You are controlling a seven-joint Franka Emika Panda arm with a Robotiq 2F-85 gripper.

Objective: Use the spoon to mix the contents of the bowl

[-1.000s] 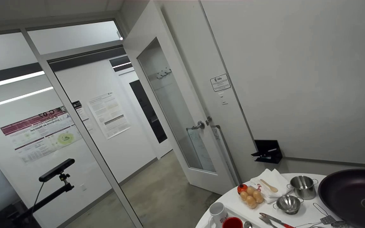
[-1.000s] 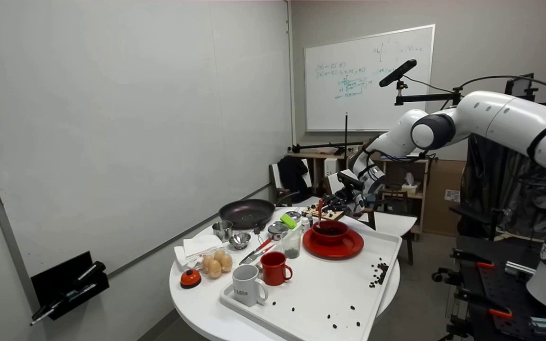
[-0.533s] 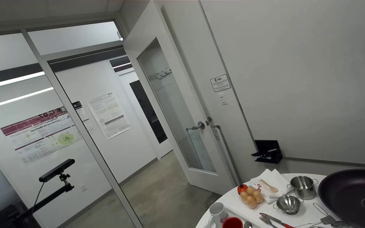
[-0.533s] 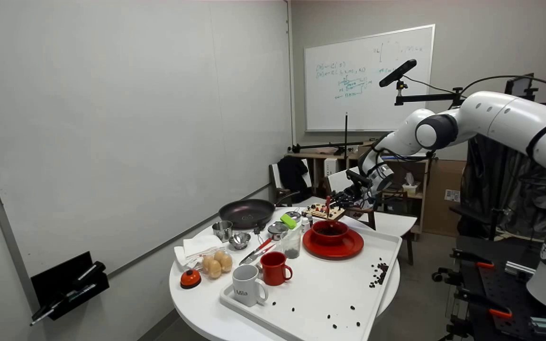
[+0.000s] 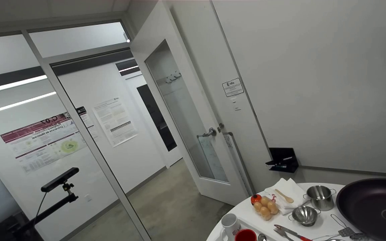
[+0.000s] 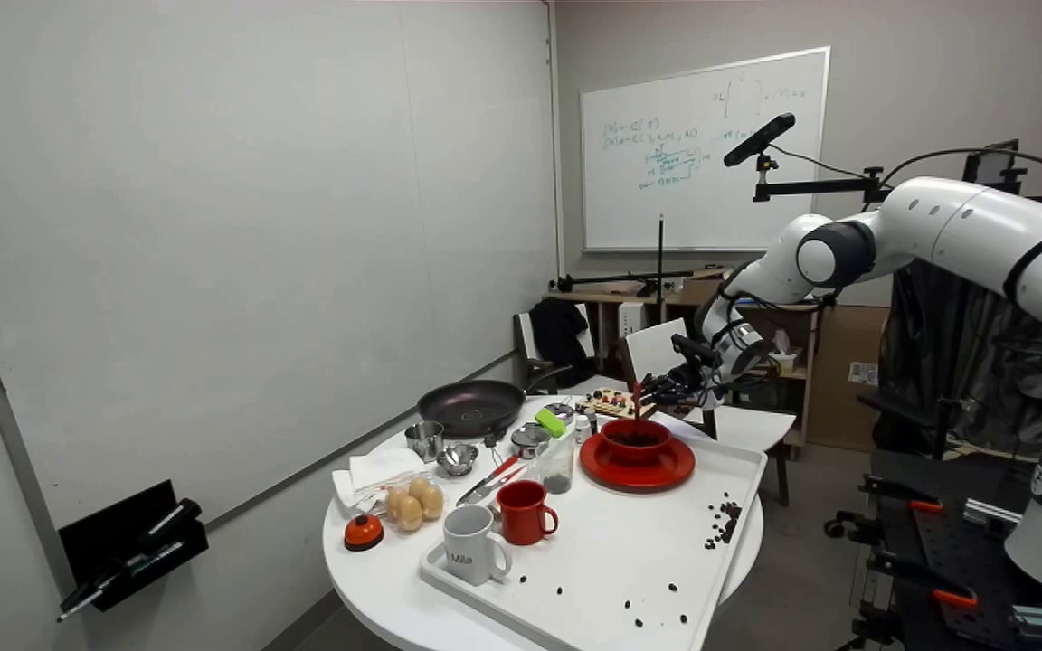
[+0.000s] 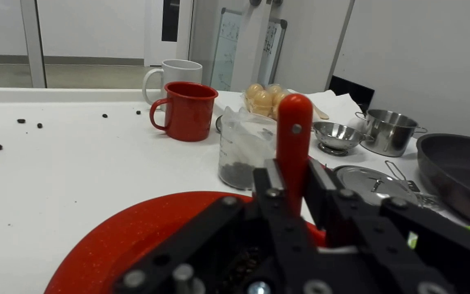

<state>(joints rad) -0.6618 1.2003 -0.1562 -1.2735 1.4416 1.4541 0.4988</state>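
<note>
The red-handled spoon [image 6: 638,402] stands nearly upright above the red bowl [image 6: 635,448] in an exterior view. Its lower end runs down to the bowl, and its head is hidden. My gripper [image 6: 646,396] is shut on the handle, behind and above the bowl. In the wrist view the handle [image 7: 294,134] stands between the two fingers of the gripper [image 7: 296,176]. The bowl holds dark beans [image 7: 246,264], and the gripper covers most of it in the wrist view. The bowl sits on a red plate [image 6: 598,472].
The plate is on a white tray [image 6: 611,561] with spilled beans [image 6: 727,520]. A red mug [image 6: 521,512], a white mug [image 6: 470,544] and a clear measuring cup [image 7: 239,163] stand nearby. A pan [image 6: 471,407] is at the back. A wooden spoon [image 5: 284,196] lies on a napkin.
My gripper has moved to the right and away from the mugs with the spoon. The bowl and plate have shifted slightly the same way.
</note>
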